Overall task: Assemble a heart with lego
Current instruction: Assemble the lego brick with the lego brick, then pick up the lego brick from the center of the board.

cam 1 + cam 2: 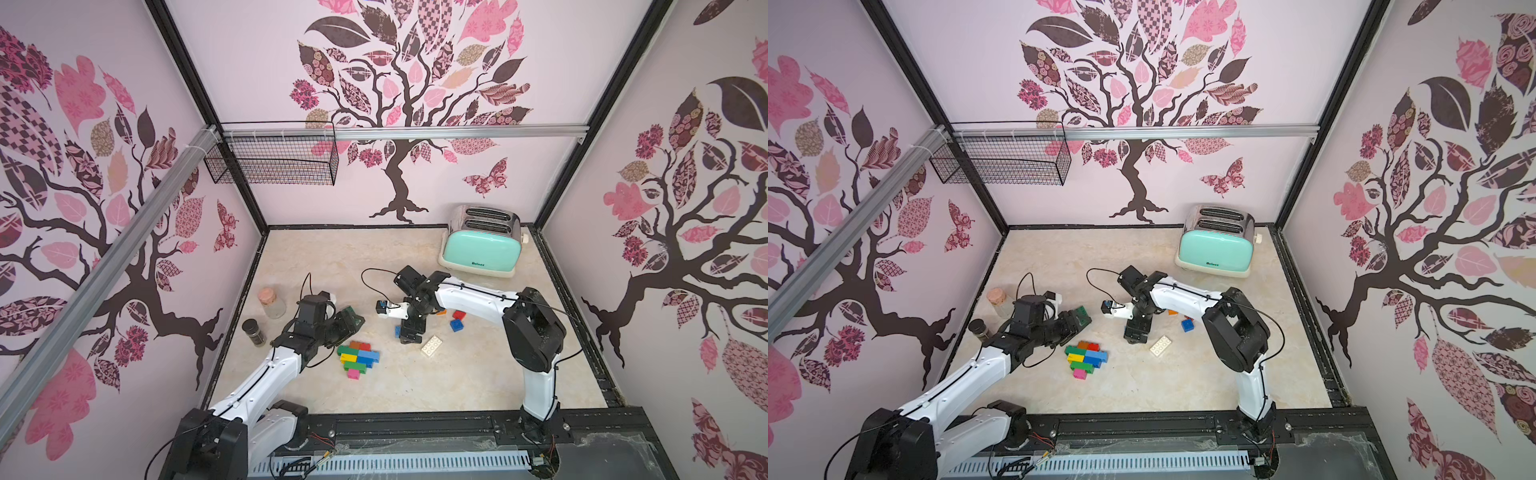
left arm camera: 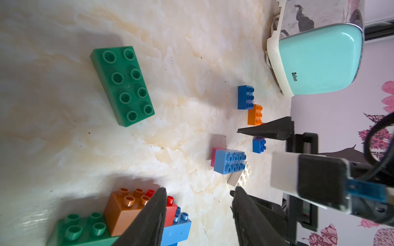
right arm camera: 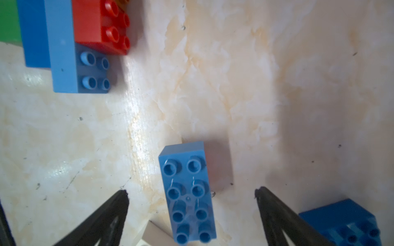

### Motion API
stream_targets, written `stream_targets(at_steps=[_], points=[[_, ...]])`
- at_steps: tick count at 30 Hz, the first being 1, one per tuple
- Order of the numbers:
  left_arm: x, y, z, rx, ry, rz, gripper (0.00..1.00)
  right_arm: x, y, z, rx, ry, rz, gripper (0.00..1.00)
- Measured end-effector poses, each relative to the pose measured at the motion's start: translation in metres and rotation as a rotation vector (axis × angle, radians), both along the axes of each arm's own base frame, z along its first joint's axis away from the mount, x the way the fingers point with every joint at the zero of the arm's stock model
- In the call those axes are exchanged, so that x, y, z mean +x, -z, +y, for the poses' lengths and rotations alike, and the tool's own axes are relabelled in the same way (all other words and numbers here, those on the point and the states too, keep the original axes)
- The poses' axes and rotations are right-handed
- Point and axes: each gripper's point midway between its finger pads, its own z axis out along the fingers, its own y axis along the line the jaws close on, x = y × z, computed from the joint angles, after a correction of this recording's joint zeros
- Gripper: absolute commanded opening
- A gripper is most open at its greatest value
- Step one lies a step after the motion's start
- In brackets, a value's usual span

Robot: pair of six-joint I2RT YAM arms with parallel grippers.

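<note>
You look to be at the fetching step: the heart (image 1: 358, 357) is partly built, a flat cluster of green, yellow, blue, orange, red and pink bricks near the middle of the tabletop (image 1: 415, 390), and by my reading it wants more pieces before the outline closes. Your right gripper (image 3: 191, 190) hangs nose-down over a light-blue eight-stud brick (image 3: 186, 204), its jaws spread wide. The brick sits studs-up in the gap, touching neither jaw, with its long axis running along the gap so that you would close across its narrow width. In the left wrist view that same brick (image 2: 229, 163) has a pink brick (image 2: 213, 156) just behind it and a white brick (image 2: 242, 176) just beside it; you cannot tell from here whether it rests flat or leans on them. For the next move, you would likely leave this brick where it is and head for the bricks by the toaster. Watch that the neighbours are not dragged along. Your left gripper (image 2: 198, 189) waits beside the heart with its jaws moderately apart and nothing between them, one tip crossing the orange and red bricks in its own view; contact is unclear. A large green brick (image 2: 122, 85) lies loose nearby, well apart from the right jaws.
</note>
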Motion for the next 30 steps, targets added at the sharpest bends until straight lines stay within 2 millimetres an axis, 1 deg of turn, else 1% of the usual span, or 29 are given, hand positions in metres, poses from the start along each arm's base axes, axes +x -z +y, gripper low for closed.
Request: stream_targets(at_steps=[3, 5, 8, 12, 14, 16, 18, 19, 20, 23, 25, 27, 30], points=[[-0.001, -0.001, 0.002, 0.005, -0.006, -0.002, 0.54, 0.005, -0.022, 0.002, 0.059, 0.035, -0.060, 1.00], [-0.001, -0.002, 0.002, 0.007, -0.009, -0.006, 0.54, 0.008, -0.037, -0.001, 0.106, 0.080, -0.109, 1.00], [-0.001, -0.003, 0.004, 0.010, -0.013, -0.008, 0.54, 0.015, -0.060, -0.008, 0.176, 0.181, -0.190, 1.00], [-0.002, -0.003, 0.005, 0.013, -0.017, -0.005, 0.54, 0.030, -0.097, -0.018, 0.296, 0.344, -0.270, 1.00], [-0.003, -0.003, 0.005, 0.015, -0.019, -0.006, 0.54, 0.037, -0.115, -0.026, 0.380, 0.437, -0.275, 1.00], [-0.003, -0.002, 0.006, 0.017, -0.021, -0.003, 0.54, 0.043, -0.132, -0.044, 0.485, 0.551, -0.266, 1.00], [-0.003, -0.002, 0.007, 0.019, -0.024, -0.001, 0.54, 0.044, -0.144, -0.059, 0.572, 0.629, -0.259, 1.00], [-0.003, -0.002, 0.007, 0.020, -0.026, 0.000, 0.54, 0.042, -0.149, -0.068, 0.615, 0.672, -0.259, 1.00], [-0.003, -0.001, 0.007, 0.021, -0.026, 0.002, 0.55, 0.038, -0.154, -0.072, 0.653, 0.690, -0.257, 1.00], [-0.003, -0.001, 0.008, 0.021, -0.027, 0.003, 0.55, 0.020, -0.164, -0.078, 0.752, 0.702, -0.238, 1.00], [-0.003, -0.002, 0.008, 0.020, -0.028, 0.000, 0.55, 0.012, -0.169, -0.078, 0.782, 0.702, -0.220, 1.00], [-0.003, -0.004, 0.008, 0.019, -0.028, -0.005, 0.55, 0.013, -0.170, -0.078, 0.773, 0.726, -0.193, 1.00], [-0.003, -0.005, 0.009, 0.019, -0.031, -0.012, 0.55, 0.025, -0.163, -0.077, 0.721, 0.761, -0.149, 1.00]])
